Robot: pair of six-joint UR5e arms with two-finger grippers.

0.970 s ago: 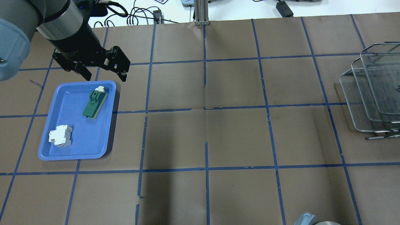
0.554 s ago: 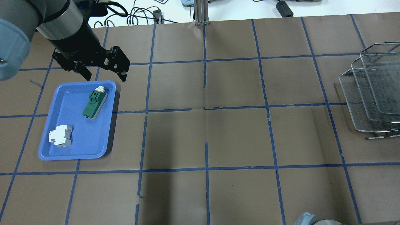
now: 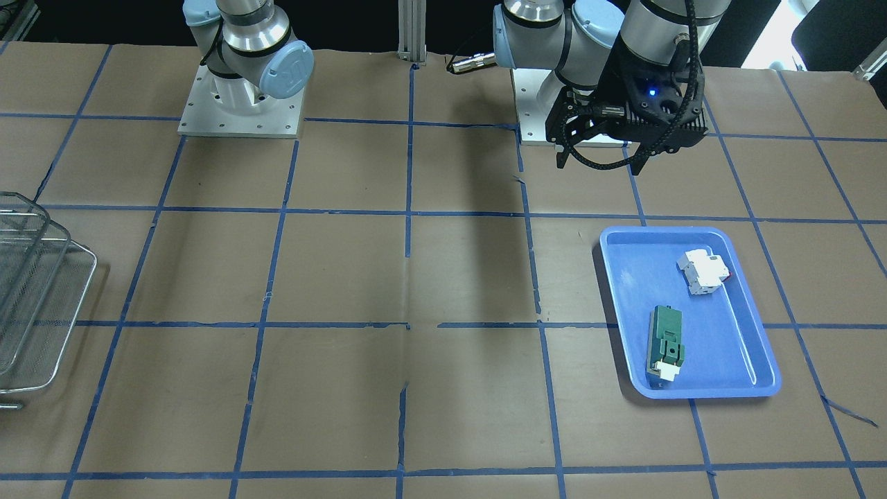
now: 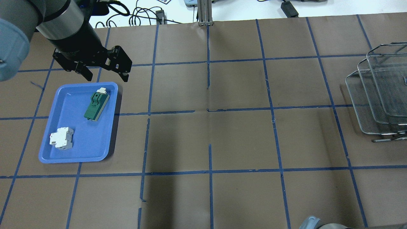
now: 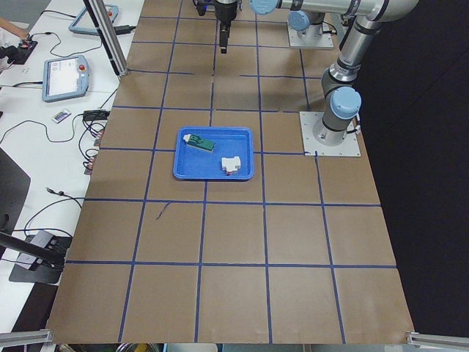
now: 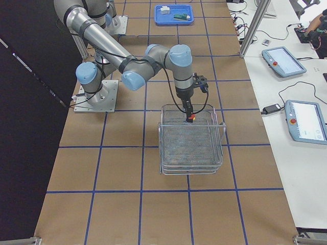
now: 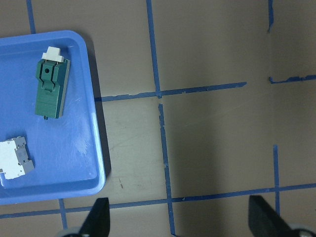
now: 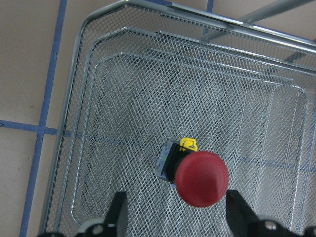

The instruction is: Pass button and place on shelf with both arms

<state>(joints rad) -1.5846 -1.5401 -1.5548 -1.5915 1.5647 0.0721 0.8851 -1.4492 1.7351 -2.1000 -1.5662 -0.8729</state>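
Note:
The button [image 8: 201,177], with a red round cap, black body and a bit of yellow, lies tilted on the mesh of the shelf [image 8: 79,98]. My right gripper [image 8: 177,217] hovers straight above it, open, its fingers apart on either side and not touching it. From the exterior right view the gripper [image 6: 188,113] hangs over the shelf's [image 6: 168,153] top tier with the button [image 6: 191,119] at its tip. My left gripper [image 4: 106,78] is open and empty, just beyond the far edge of the blue tray [image 4: 47,152]; it also shows in the front-facing view [image 3: 599,166].
The blue tray holds a green module [image 4: 96,103] and a white breaker block [image 4: 61,138]. The shelf [image 4: 365,105] stands at the table's right edge. An aluminium post [image 4: 205,12] and cables sit at the far edge.
Almost nothing: my left gripper has stayed in place by the tray, still open. Tray and its parts have not moved.

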